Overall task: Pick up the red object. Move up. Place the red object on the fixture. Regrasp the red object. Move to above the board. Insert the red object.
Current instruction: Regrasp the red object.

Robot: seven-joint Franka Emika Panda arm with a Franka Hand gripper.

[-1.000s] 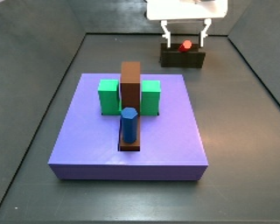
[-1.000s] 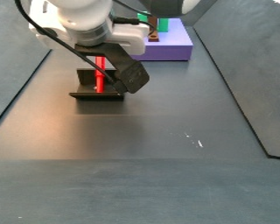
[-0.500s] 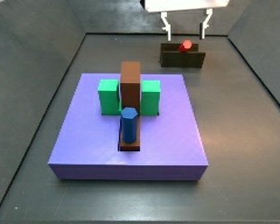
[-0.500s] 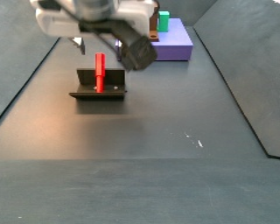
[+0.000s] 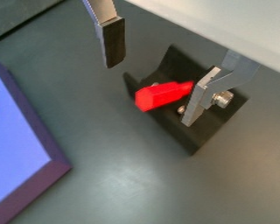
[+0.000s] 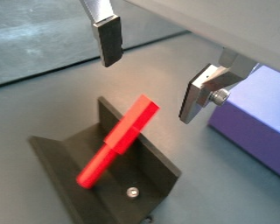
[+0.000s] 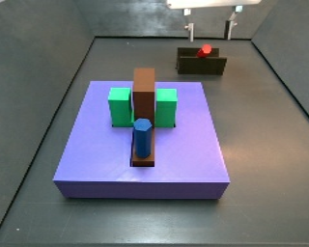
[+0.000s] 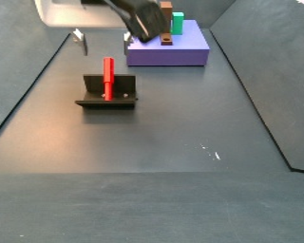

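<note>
The red object (image 8: 109, 79) leans upright against the raised back of the fixture (image 8: 106, 102), free of any grip. In both wrist views it shows as a short red stick (image 5: 163, 94) (image 6: 119, 140) on the dark fixture (image 5: 201, 136) (image 6: 73, 166). My gripper (image 8: 103, 40) hangs open well above it, with nothing between its fingers (image 5: 112, 39) (image 6: 106, 39). In a side view the gripper (image 7: 212, 17) sits at the far end over the red object (image 7: 205, 48) and the fixture (image 7: 201, 66). The purple board (image 7: 105, 145) (image 8: 167, 55) lies apart from them.
On the board stand green blocks (image 7: 121, 106), a long brown bar (image 7: 146, 92) and an upright blue peg (image 7: 142, 137). Grey walls run along both sides of the dark floor (image 8: 167, 161). A corner of the board (image 6: 265, 122) shows beside the fixture.
My gripper has risen straight up from around the red object, jaws open. The red object stays leaning on the fixture and has not moved.
</note>
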